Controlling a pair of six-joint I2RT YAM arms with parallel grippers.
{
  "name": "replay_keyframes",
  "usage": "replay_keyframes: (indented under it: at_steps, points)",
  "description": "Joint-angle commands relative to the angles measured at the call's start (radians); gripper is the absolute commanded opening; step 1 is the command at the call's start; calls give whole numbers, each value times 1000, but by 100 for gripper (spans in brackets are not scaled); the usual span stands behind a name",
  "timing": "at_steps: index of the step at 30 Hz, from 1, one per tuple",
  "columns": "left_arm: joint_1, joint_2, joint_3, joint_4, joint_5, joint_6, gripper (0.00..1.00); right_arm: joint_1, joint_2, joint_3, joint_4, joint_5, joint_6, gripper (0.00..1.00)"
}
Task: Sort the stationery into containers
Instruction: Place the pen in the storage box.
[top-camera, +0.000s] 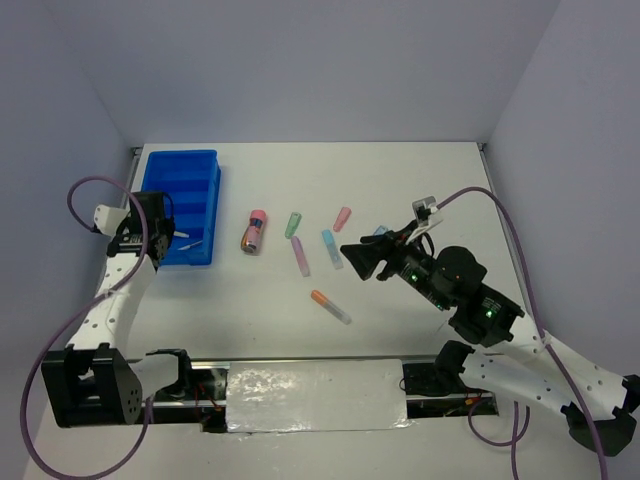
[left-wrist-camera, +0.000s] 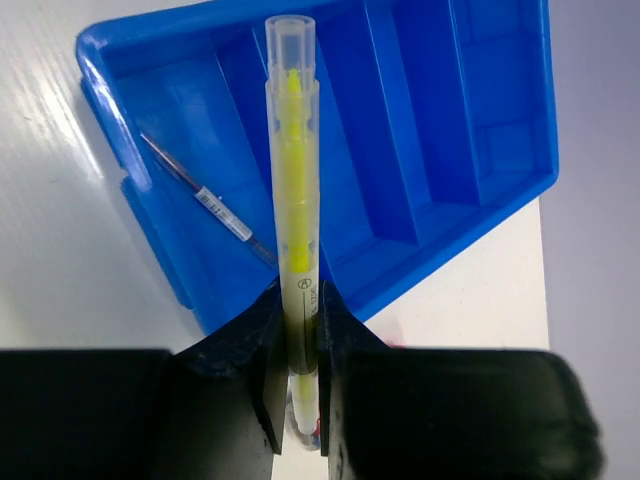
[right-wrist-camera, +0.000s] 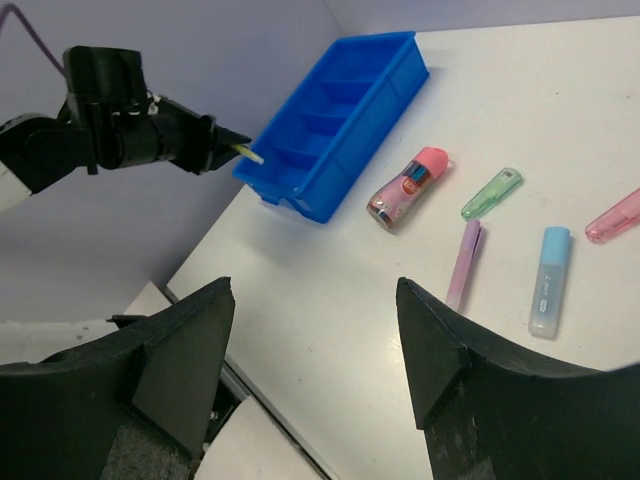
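While the left hand (left-wrist-camera: 298, 312) pinches the yellow pen (left-wrist-camera: 292, 170) over the blue tray (left-wrist-camera: 440, 120), the right hand (right-wrist-camera: 315, 300) (well apart) gapes.

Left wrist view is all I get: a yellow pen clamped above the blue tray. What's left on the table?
Observer: At least six pieces right of the blue tray: brown-pink tube, green marker, pink marker, purple marker, light blue marker, orange marker.
Operator: Right gripper?
Observer: The right gripper is open and empty, near the light blue marker.
Operator: Which piece is nearest the tray?
Observer: The brown-pink tube, lying apart from it.
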Motion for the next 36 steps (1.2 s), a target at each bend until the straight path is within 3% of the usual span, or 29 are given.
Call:
replay_keyframes:
  at_steps: [1,11,16,21,26,29,30,32,36]
  points:
    - [10,21,-5,123,-15,-89,24,4,-25,-14,32,-40,11,73]
    - [13,129,-71,163,-35,-158,25,4,-1,-45,53,-48,5,73]
    - [16,150,-73,209,-44,-158,36,2,5,-45,55,-65,5,73]
    - [17,175,-62,214,-41,-158,40,2,7,-51,56,-65,6,73]
    - [22,146,-111,250,-33,-161,61,1,22,-42,58,-69,3,73]
    - [21,109,-112,296,-1,-98,70,2,31,-33,52,-74,-1,73]
    - [19,98,-108,345,15,-31,78,4,31,-31,52,-71,-3,73]
    - [11,71,-86,422,98,70,85,2,28,-33,49,-65,-4,73]
    - [-80,72,65,447,169,403,97,2,19,-39,49,-66,0,73]
